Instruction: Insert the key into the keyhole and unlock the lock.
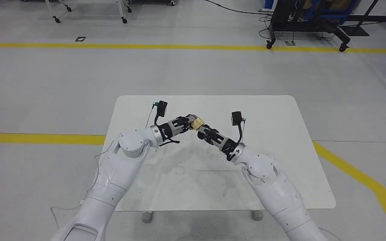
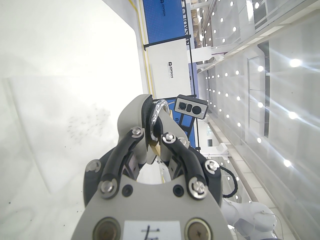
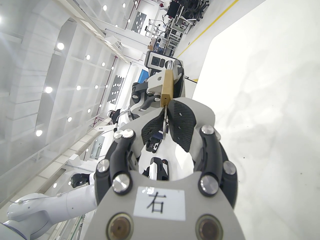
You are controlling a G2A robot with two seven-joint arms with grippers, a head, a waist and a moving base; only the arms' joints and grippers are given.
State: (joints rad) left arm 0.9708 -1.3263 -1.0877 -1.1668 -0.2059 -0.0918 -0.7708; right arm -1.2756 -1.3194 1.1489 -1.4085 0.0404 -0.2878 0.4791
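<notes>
Left end effector [image 2: 155, 121] is clamped tight on the silver loop of the brass lock [image 2: 160, 104], holding it up in the air above the white desk [image 1: 271, 120]. Right end effector [image 3: 167, 116] comes in opposite, pinched on the flat key [image 3: 165, 123], and the key's tip meets the end of the lock's brass body. How deep it sits, I can't tell. From above, both arms angle in and meet over the desk's middle.
</notes>
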